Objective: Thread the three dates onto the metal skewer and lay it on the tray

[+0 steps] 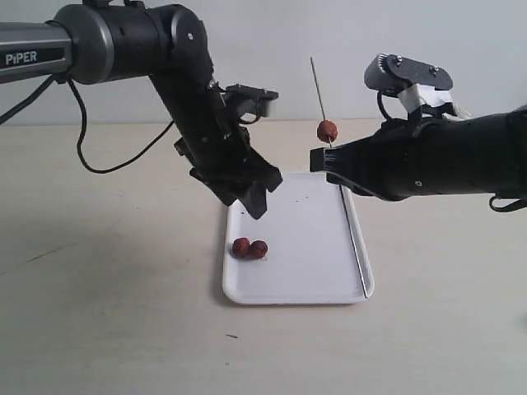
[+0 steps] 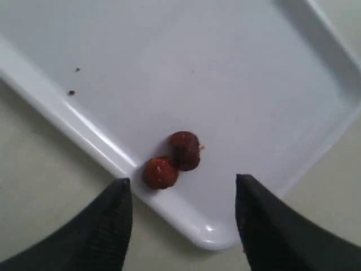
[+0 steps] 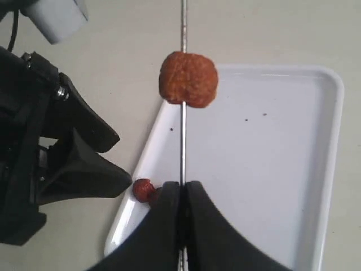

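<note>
Two dates (image 1: 241, 246) on tray (image 1: 309, 271) | third (image 1: 327, 130) on skewer (image 1: 318, 86) | midsection behind right gripper (image 1: 318, 159)

- Left arm (image 1: 177, 74): black, grey tube lettered "PiPER" (image 1: 20, 58); black cable (image 1: 90, 140).
- Right arm (image 1: 445, 156): black shell, grey screwed cap (image 1: 408, 74), white tag (image 1: 424, 97), possibly tape.
- Left gripper (image 2: 181, 180): black wedge-shaped fingers (image 2: 107, 226).

Beige tabletop (image 1: 99, 321) against a plain pale wall (image 1: 329, 33).

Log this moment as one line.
right gripper: shut on metal skewer | one date threaded | left gripper: open above two dates on tray
</note>
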Tool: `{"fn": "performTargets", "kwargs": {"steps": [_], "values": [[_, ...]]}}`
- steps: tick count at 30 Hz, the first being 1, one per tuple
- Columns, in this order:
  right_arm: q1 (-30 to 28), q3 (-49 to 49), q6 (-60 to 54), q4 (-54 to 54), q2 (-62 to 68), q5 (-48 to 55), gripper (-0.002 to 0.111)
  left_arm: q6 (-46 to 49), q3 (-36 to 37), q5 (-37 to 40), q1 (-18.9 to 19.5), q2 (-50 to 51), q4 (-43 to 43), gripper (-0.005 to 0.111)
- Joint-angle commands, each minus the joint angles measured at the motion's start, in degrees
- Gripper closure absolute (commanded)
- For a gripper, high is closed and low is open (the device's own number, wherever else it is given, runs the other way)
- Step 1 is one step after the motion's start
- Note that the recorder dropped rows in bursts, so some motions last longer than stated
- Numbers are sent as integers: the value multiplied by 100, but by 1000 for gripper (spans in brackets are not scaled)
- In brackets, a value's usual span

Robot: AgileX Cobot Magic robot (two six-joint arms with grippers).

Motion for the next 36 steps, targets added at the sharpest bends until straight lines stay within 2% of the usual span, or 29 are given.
{"fn": "performTargets", "kwargs": {"steps": [1, 6, 11, 19, 27, 36], "values": [[-58, -69, 856, -1057, -8, -5, 108, 478, 14, 19, -233, -77, 506, 52], [-363, -69, 1908, -2346, -8, 166, 108, 805, 14, 8, -251, -77, 488, 52], [-521, -69, 2770, -3455, -8, 539, 108, 1638, 64, 7, -251, -77, 486, 52], [-521, -69, 2805, -3538, -8, 568, 108, 2082, 303, 19, -273, 163, 531, 52], [-521, -69, 2791, -3538, -8, 569, 108, 2086, 301, -494, -273, 409, 546, 52], [-521, -69, 2790, -3538, -8, 484, 108, 2098, 301, -457, -273, 603, 704, 52]]}}
